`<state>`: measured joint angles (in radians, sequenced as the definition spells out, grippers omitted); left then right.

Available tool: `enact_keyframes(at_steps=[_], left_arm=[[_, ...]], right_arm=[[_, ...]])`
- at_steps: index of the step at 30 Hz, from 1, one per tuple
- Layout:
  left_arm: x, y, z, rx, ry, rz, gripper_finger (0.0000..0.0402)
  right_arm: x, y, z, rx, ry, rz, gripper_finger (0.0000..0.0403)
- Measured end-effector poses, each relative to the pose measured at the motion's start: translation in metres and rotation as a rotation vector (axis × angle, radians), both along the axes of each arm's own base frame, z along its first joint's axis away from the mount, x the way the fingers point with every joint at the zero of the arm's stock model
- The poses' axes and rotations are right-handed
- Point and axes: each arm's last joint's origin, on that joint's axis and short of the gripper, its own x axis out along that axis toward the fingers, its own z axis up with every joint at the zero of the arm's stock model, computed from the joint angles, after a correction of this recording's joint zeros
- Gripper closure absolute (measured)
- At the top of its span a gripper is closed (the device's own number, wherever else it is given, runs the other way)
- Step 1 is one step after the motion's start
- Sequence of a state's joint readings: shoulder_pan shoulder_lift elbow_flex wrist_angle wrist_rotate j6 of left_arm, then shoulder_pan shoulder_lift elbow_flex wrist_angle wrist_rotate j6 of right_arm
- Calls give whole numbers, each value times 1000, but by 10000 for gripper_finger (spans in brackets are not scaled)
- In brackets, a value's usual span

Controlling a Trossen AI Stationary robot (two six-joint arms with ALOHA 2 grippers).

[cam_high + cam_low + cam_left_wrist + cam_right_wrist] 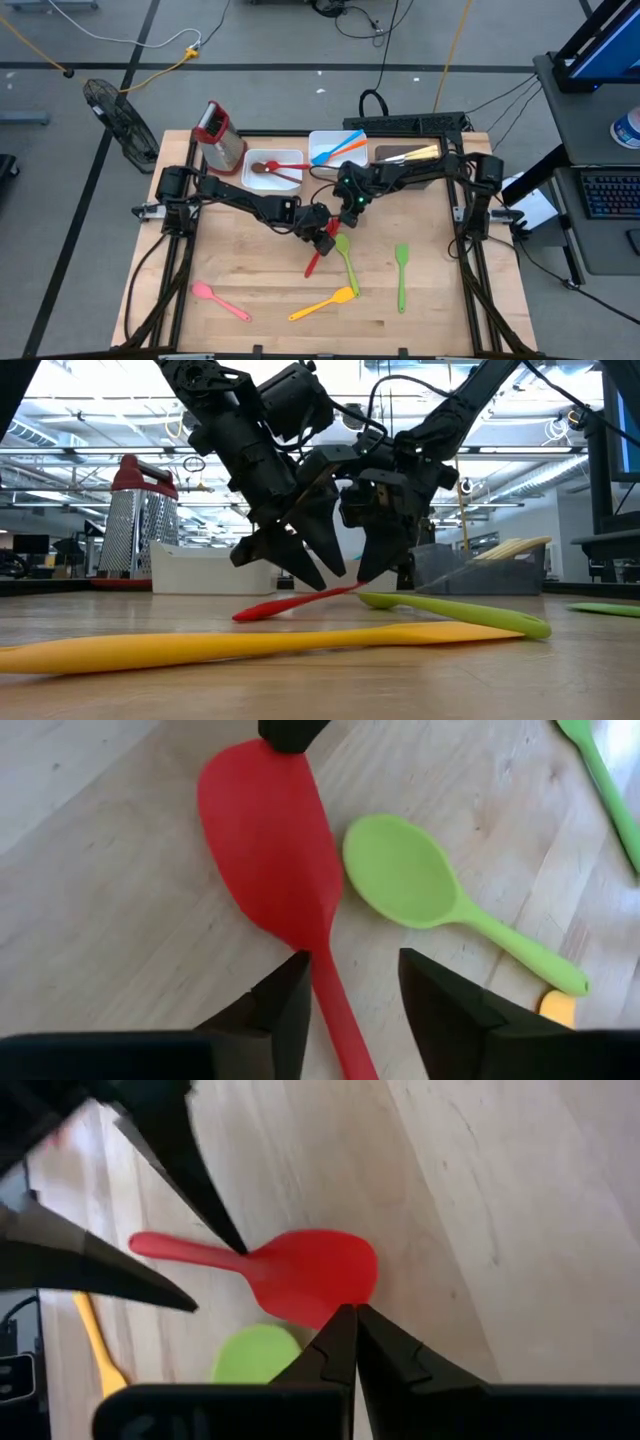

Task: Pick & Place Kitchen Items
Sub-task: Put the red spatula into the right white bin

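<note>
Sorted so far, by the look of it: a brown spoon and a red utensil in the white rectangular tray (262, 180) at 12 o'clock of the table; a blue and an orange utensil in the second white tray (318, 140) beside it; pale-handled pieces in the dark tray (432, 178) at 1 o'clock.

Left on the pale wooden plank table (250, 255):
- Red spatula (270, 845), broad smooth matte blade, slim handle, at the table's centre. The left gripper (350, 995) stands over it, jaws part-open astride the handle, not clamped. The right gripper (350, 1342), jaws shut to a point, touches the blade's edge.
- Light-green spoon (405, 872), oval bowl, just beside the red blade.
- Second green spatula (401, 272), at 4 o'clock.
- Yellow-orange spatula (322, 304), flat, at 6 o'clock.
- Pink spoon (220, 299), at 7 o'clock.

All look like soft silicone. My estimate: about half done.
</note>
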<state>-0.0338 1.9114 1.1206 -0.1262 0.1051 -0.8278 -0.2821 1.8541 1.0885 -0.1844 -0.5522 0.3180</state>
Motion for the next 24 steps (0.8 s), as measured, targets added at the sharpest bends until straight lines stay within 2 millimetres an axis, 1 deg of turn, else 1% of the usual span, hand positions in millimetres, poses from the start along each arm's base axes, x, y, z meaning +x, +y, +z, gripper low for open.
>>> enact_keyframes(at_steps=[7, 13, 19, 24], left_arm=[[-1, 0, -1, -11, 19, 16, 186], [-3, 1, -2, -7, 39, 39, 152], [-1, 1, 0, 17, 11, 56, 133], [0, 2, 1, 28, -1, 52, 137]], right_arm=[[-2, -2, 12, -26, -31, -9, 403], [-3, -2, 15, -44, -37, -10, 403], [-3, -2, 15, -39, -32, -11, 403], [-3, -1, 15, -34, -31, -14, 403]])
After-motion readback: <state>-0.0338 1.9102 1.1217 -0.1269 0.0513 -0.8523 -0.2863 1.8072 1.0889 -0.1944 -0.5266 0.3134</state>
